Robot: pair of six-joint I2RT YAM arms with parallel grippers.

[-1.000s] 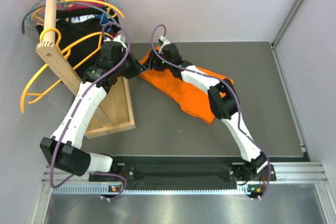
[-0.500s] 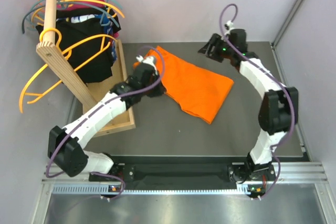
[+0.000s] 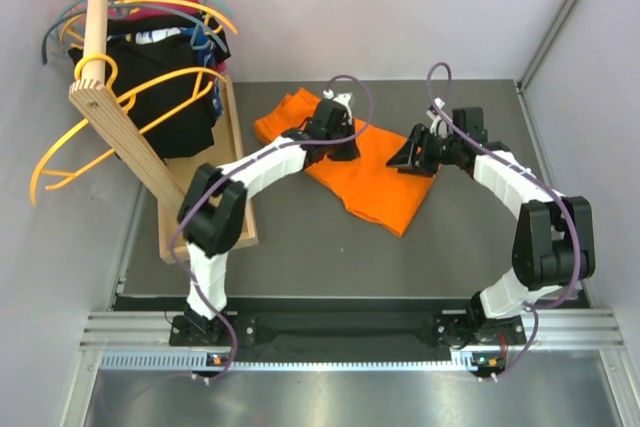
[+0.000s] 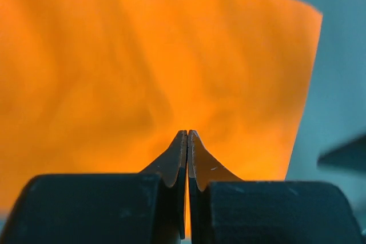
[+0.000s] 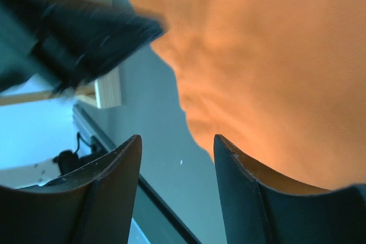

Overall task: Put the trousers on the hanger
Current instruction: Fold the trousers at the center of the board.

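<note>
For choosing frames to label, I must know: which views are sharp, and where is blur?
Top external: sharp, evenly lit, trousers clear. Left wrist: the shut left gripper is sharp, the trousers behind it soft. Right wrist: the open right gripper is sharp, the dark arm part at upper left smeared.

Left arm [image 3: 262, 159] — rises from its base, folds sharply at the elbow, and the forearm reaches forward and to the right. Left gripper [image 3: 350, 147] [image 4: 187, 134]: jaws pressed flat together, tips meeting in a thin seam, pointed right and tilted down.

Right arm [image 3: 512, 182] — elbow swung wide to the right, forearm running forward and then angling back to the left. Right gripper [image 3: 408, 160] [image 5: 177, 144]: jaws parted, a clear gap between the two fingers, pointed left and down.

The two grippers face each other, near but apart.
</note>
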